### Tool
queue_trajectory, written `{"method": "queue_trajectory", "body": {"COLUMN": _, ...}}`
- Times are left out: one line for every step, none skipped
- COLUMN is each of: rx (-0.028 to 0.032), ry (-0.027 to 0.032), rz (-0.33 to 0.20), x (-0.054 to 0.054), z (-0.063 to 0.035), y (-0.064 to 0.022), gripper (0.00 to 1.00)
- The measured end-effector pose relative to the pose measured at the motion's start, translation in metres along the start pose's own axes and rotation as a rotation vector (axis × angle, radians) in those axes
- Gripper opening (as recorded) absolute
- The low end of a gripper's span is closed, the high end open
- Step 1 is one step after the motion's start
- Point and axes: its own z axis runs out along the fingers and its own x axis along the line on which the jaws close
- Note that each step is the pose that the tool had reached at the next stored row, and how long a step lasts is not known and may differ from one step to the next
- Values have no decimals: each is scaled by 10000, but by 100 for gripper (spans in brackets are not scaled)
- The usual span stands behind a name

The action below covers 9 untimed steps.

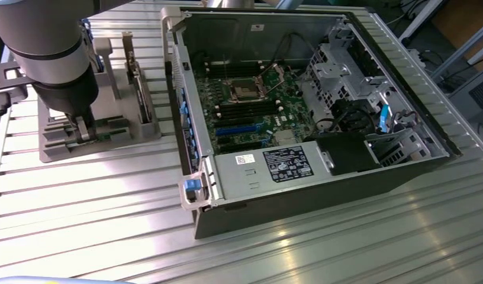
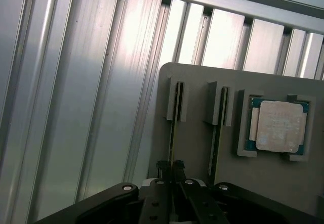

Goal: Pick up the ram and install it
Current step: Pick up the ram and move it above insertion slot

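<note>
The ram [image 2: 172, 128] is a thin stick seen edge-on, standing in a slot of the grey holder [image 2: 195, 148]. My gripper [image 2: 170, 169] is down on its middle, and its two dark fingers [image 2: 162, 169] are closed against the stick's sides. A second ram stick [image 2: 214, 138] stands in the parallel slot beside it. In the exterior view my gripper [image 1: 83, 129] reaches down into the grey holder [image 1: 107, 142] at the exterior view's left, beside the open computer case [image 1: 196, 142]. The ram itself is partly hidden there by the arm.
A square silver processor [image 2: 277, 126] lies in a pocket of the holder next to the sticks. Inside the case are the green motherboard [image 1: 261, 121], its processor socket [image 1: 246, 89] and black memory slots [image 1: 240, 110]. The ribbed aluminium table [image 1: 92, 207] runs all round.
</note>
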Motion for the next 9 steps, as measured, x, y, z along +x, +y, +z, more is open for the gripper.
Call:
{"method": "queue_trajectory", "body": {"rx": 0, "ry": 0, "rz": 0, "x": 0, "z": 0, "y": 0, "gripper": 14}}
{"method": "queue_trajectory", "body": {"rx": 0, "ry": 0, "rz": 0, "x": 0, "z": 0, "y": 0, "gripper": 14}}
{"method": "queue_trajectory", "body": {"rx": 0, "ry": 0, "rz": 0, "x": 0, "z": 0, "y": 0, "gripper": 14}}
{"method": "queue_trajectory", "body": {"rx": 0, "ry": 0, "rz": 0, "x": 0, "z": 0, "y": 0, "gripper": 14}}
{"method": "queue_trajectory", "body": {"rx": -1, "ry": 3, "rz": 0, "x": 0, "z": 0, "y": 0, "gripper": 14}}
{"method": "queue_trajectory", "body": {"rx": -2, "ry": 5, "rz": 0, "x": 0, "z": 0, "y": 0, "gripper": 14}}
{"method": "queue_trajectory", "body": {"rx": 0, "ry": 10, "rz": -1, "x": 1, "z": 0, "y": 0, "gripper": 14}}
{"method": "queue_trajectory", "body": {"rx": -3, "ry": 16, "rz": 1, "x": 0, "z": -11, "y": 0, "gripper": 14}}
{"method": "queue_trajectory", "body": {"rx": -3, "ry": 16, "rz": 1, "x": -1, "z": -23, "y": 1, "gripper": 14}}
